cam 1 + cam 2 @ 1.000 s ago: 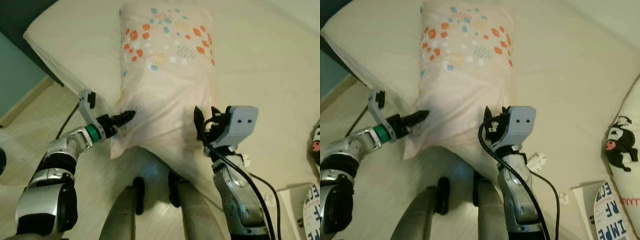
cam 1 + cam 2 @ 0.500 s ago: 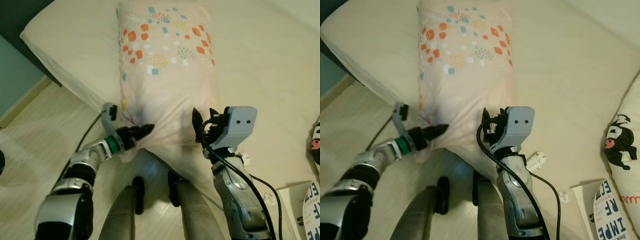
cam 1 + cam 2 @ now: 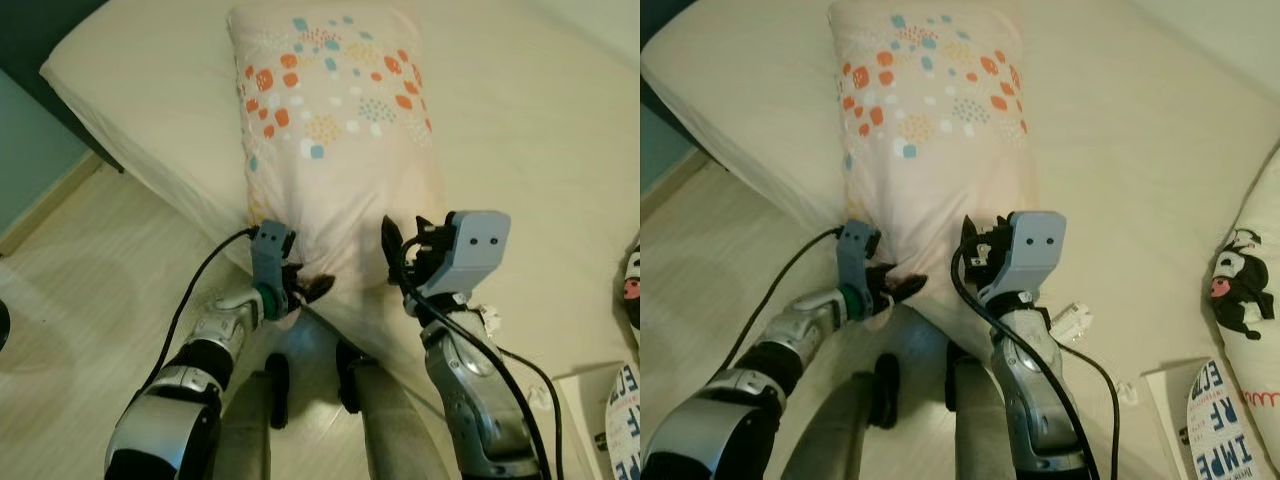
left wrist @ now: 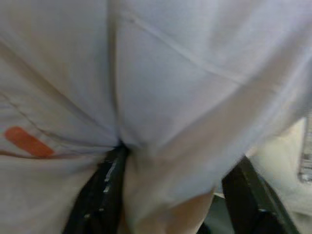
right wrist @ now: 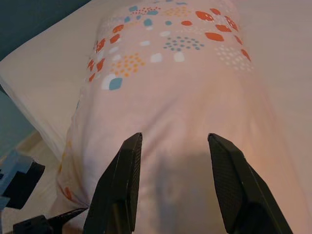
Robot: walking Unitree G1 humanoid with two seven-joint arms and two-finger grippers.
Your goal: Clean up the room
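1. A pillow [image 3: 335,150] with orange, blue and yellow spots is lying lengthwise on the bed [image 3: 520,150], its near end hanging over the bed's near edge toward the robot's legs.
2. The left gripper [image 3: 303,293] is pressing into that near-left corner of the pillow; in the left wrist view its black fingers [image 4: 100,190] are standing apart with a bunch of pillow fabric [image 4: 161,122] pushed in between them, so the jaws are looking part open around the cloth rather than clamped, though the blur is making a firm hold hard to confirm.
3. The right gripper [image 5: 173,187] is hovering just over the pillow's near-right part, its two fingers spread wide with nothing between them, pointing toward the far end of the bed.
4. The pillow is looking soft, light and floppy: the cover is creasing and folding where the left gripper is pushing, so it will likely sag and slip if taken by a thin pinch of fabric alone.
5. A safer hold would be at both near corners, each gripper closing on a thick bunch of cover and filling, so the pillow is carried evenly.
6. On the right, a patterned item with a cartoon face [image 3: 1240,285] and a printed box [image 3: 1230,420] are sitting, well apart from the pillow.
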